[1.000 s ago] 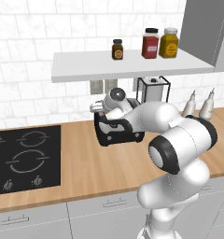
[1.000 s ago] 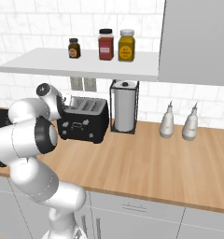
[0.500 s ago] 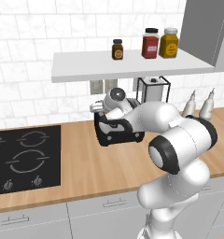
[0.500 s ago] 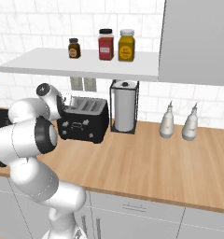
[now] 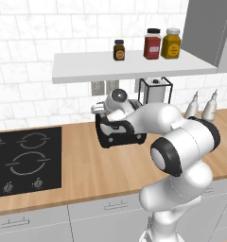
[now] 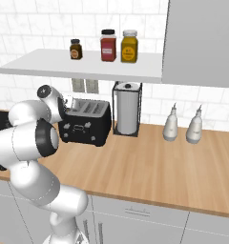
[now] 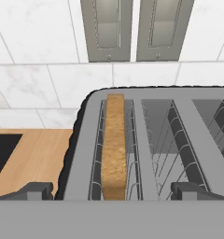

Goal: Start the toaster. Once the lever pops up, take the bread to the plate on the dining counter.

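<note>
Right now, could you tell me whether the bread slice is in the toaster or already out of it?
In. The bread slice stands on edge in the leftmost slot of the toaster, its crust showing between the slot's rails.

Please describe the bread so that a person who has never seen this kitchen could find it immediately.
On the wooden wall counter, under the white shelf, stands the black toaster, beside the paper towel roll. The bread is a thin tan slice standing on edge in the toaster's outermost slot on the stove side; the other slots are empty.
</note>
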